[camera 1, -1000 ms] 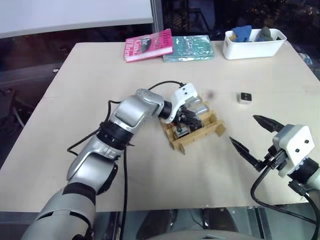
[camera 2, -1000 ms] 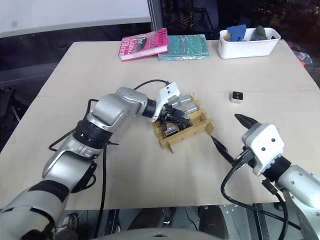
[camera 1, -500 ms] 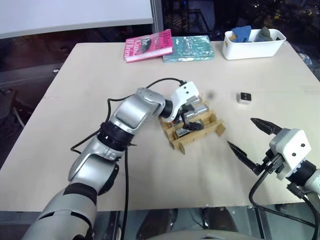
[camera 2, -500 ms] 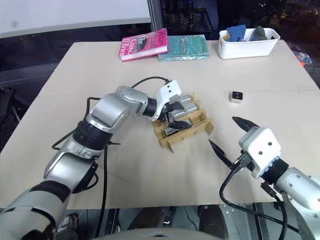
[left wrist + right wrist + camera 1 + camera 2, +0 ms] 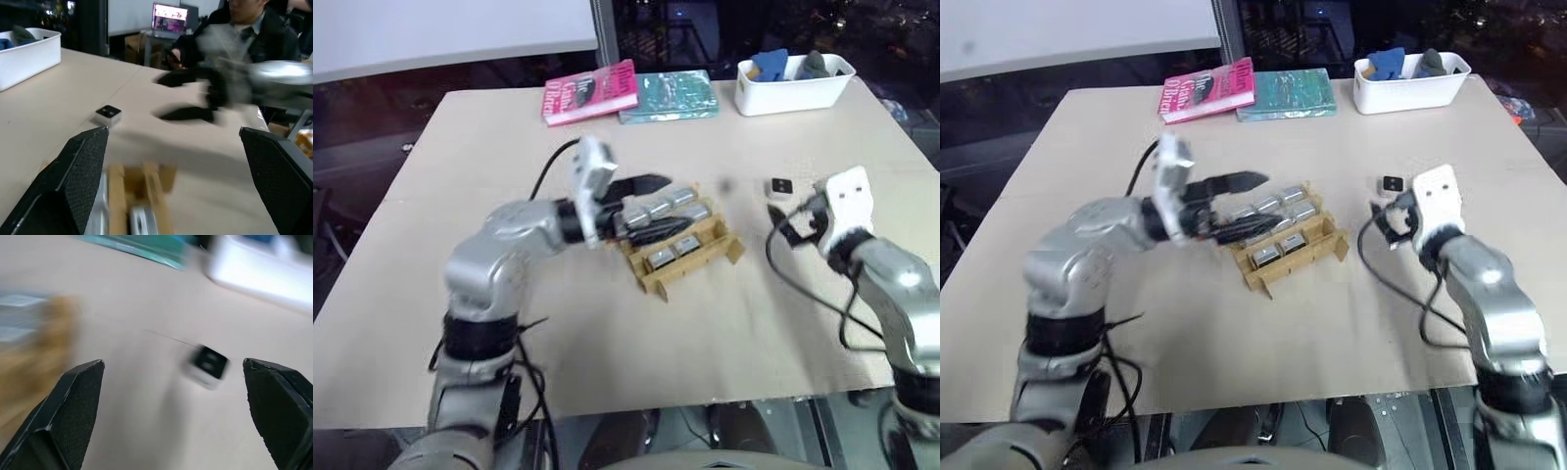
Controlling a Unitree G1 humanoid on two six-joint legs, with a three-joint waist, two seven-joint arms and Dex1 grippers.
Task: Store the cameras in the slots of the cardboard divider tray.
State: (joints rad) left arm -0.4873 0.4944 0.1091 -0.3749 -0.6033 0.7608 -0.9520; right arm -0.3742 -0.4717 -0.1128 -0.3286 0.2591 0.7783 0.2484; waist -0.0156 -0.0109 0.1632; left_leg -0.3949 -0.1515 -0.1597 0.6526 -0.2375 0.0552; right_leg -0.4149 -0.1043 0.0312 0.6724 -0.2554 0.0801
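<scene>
Even overhead light brightens the pale surface [image 5: 607, 323] against dark surroundings; soft shadows fall beneath the arms. Both wrist views smear with motion blur; a distant screen [image 5: 171, 18] glows.

Probably office: seated person [image 5: 254, 24], laptop [image 5: 169, 18]

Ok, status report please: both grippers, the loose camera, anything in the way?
Left gripper open above tray, holding nothing. Right gripper open, aimed at loose camera on table. Nothing between them.

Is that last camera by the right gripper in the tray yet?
Out. The loose camera lies on the table, apart from the cardboard tray.
</scene>
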